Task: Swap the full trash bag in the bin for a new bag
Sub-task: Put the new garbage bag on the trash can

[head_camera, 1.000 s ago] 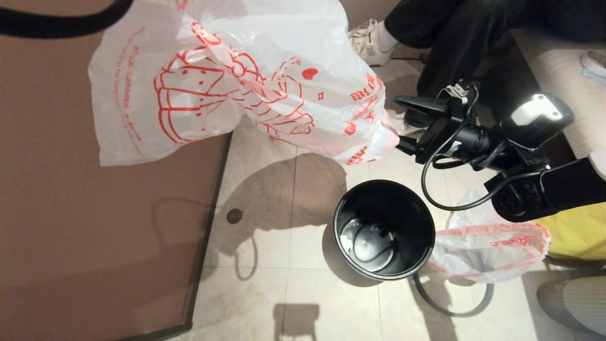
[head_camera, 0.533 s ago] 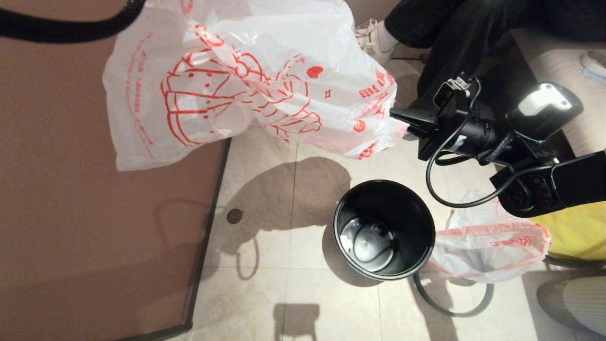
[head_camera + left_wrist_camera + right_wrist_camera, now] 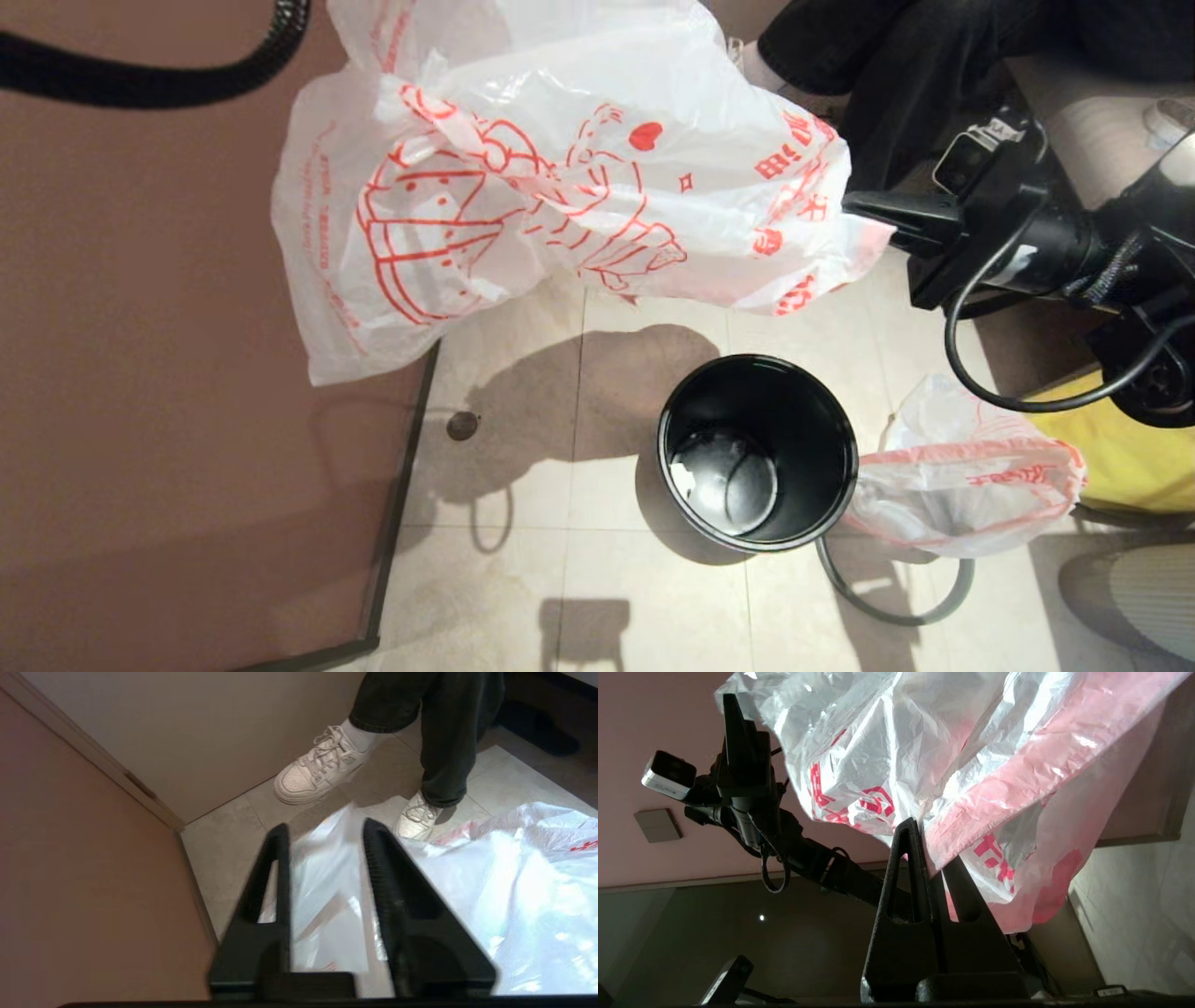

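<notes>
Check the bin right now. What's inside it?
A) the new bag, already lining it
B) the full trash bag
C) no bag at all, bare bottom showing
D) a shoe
C. The head view shows the bin open with its bare dark bottom visible; the full trash bag lies on the floor beside it, and the new bag hangs in the air, pinched by the right gripper.

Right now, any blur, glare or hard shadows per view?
Head view: sharp; hard shadow of the new bag on the floor tiles beside the bin. Left wrist view: left gripper and film between its fingers smeared; glare on the plastic. Right wrist view: sharp, backlit film glows; right gripper dark.
</notes>
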Available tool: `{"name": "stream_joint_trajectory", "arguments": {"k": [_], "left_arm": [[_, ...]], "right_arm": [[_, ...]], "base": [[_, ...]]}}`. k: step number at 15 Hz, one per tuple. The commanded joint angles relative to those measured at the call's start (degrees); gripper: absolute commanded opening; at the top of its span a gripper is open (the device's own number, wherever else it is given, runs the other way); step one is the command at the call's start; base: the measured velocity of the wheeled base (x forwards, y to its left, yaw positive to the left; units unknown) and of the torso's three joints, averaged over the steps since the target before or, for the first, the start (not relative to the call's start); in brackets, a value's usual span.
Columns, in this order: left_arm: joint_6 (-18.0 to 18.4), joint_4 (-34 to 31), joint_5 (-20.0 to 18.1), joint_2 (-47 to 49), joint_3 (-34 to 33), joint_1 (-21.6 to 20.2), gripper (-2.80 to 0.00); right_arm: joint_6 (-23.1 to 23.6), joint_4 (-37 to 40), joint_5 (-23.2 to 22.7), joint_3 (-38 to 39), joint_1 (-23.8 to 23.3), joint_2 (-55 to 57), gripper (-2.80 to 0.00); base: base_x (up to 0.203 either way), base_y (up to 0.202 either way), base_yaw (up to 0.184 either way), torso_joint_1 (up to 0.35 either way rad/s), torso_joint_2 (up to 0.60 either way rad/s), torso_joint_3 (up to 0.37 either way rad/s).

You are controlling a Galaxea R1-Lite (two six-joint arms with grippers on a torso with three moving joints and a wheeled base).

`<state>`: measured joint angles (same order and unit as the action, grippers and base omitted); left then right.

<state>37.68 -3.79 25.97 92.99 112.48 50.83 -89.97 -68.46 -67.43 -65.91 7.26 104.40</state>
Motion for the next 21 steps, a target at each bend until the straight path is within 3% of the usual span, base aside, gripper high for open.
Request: {"name": "stream_joint_trajectory", "arguments": {"k": [1, 4, 7, 9, 10, 15, 18, 21], "left_arm": [[0.2, -0.02, 0.16, 2.08, 0.02, 0.64, 0.0], [-0.65, -0.12, 1.14, 5.95, 0.02, -4.16, 0.0], [-6.02, 0.53, 8.45, 11.48, -0.01, -9.58, 0.0], [-15.21, 0.55, 16.9, 14.71, -0.83, -11.33, 0.0], [-19.13, -0.03, 18.31, 15.16, -2.34, -12.37, 0.0], [-33.18, -8.17, 18.34, 12.27, -21.41, -18.53, 0.0], [-40.21, -8.7, 15.68, 13.59, -30.83, -19.16, 0.0], [-45.4, -5.04, 14.95, 16.95, -35.52, -18.73, 0.0]], "right_arm": [[-0.47, -0.06, -0.86, 3.13, -1.38, -4.14, -2.8], [-0.51, 0.84, -3.35, 6.88, -5.78, -9.08, -2.8], [-0.53, 5.13, -6.53, 9.75, -10.0, -16.46, -2.8], [-0.66, 10.25, -8.45, 9.61, -12.12, -22.22, -2.8], [-1.12, 12.69, -9.29, 8.94, -12.92, -24.62, -2.8], [-8.45, 21.99, -15.38, 2.22, -17.87, -33.67, -2.8], [-11.12, 24.98, -16.31, -2.01, -21.88, -34.17, -2.8], [-10.76, 26.19, -17.45, -4.05, -25.41, -32.78, -2.8]], "base": [[0.0, 0.0, 0.0, 0.0, 0.0, 0.0], [0.0, 0.0, 0.0, 0.0, 0.0, 0.0], [0.0, 0.0, 0.0, 0.0, 0.0, 0.0], [0.0, 0.0, 0.0, 0.0, 0.0, 0.0], [0.0, 0.0, 0.0, 0.0, 0.0, 0.0], [0.0, 0.0, 0.0, 0.0, 0.0, 0.0], [0.0, 0.0, 0.0, 0.0, 0.0, 0.0], [0.0, 0.0, 0.0, 0.0, 0.0, 0.0]]}}
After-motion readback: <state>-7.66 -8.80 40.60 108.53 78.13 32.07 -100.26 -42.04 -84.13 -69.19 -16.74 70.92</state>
